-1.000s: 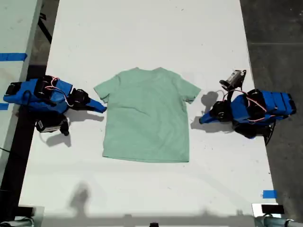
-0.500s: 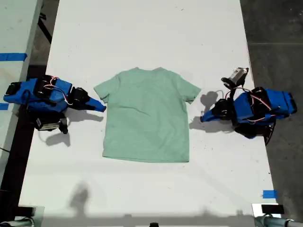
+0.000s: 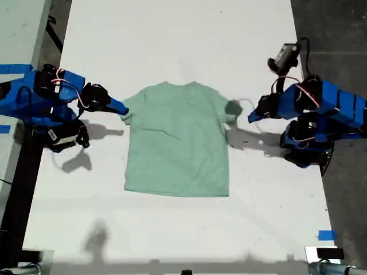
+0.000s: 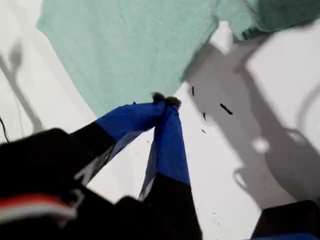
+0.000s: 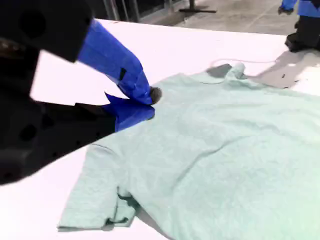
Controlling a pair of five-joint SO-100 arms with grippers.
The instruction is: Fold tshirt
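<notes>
The tshirt (image 3: 178, 143) lies flat in the middle of the white table (image 3: 172, 46). In the exterior view its round neck points toward 12 o'clock and its hem toward 6 o'clock. The body is smooth apart from a few soft creases, and both short sleeves are spread out to the sides.

The first gripper (image 3: 252, 117) is at about 3 o'clock from the shirt in the exterior view. It is raised above the table just beside the sleeve on that side, and its shadow falls across the sleeve and the bare tabletop below it. In the first wrist view its blue jaws meet at the dark tips and are closed on nothing (the tips sit right by the shirt's edge, and it cannot be told from this angle whether they overlap it). The sleeve (image 4: 245, 25) near it shows a turned-up hem.

The second gripper (image 3: 123, 108) reaches in from about 9 o'clock in the exterior view, with its tip over the shoulder end of the other sleeve. In the second wrist view its two blue jaws are drawn together at the tips above the cloth, and no fabric is seen pinched between them. The near sleeve (image 5: 100, 200) has its hem partly tucked under.

A strip of blue tape (image 3: 326, 235) is stuck on the table toward 5 o'clock in the exterior view.
</notes>
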